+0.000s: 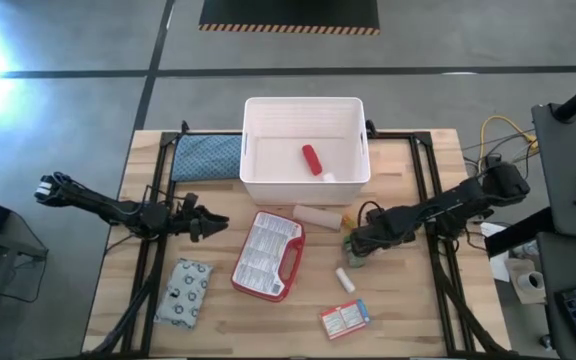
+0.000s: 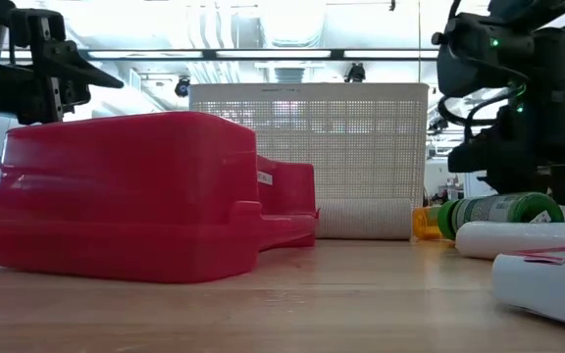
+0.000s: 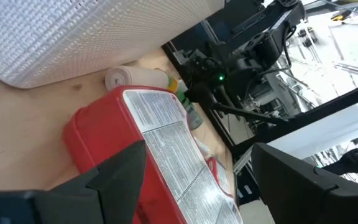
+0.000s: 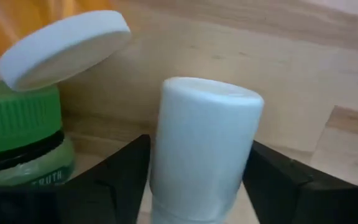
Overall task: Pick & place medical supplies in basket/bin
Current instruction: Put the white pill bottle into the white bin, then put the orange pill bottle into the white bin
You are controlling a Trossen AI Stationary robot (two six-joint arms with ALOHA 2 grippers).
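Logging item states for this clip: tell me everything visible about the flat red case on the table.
The flat red case is glossy red plastic with a clear front over white printed sheets and a handle cutout along one long side. It lies flat, front upward, on the wooden table, in front of the white basket, touching nothing else. The left pincer hovers beside it, open, not gripping it.

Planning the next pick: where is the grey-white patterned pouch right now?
In the high view the grey-white patterned pouch lies flat on the table's front-left part, left of the red-edged case and just in front of the left gripper.
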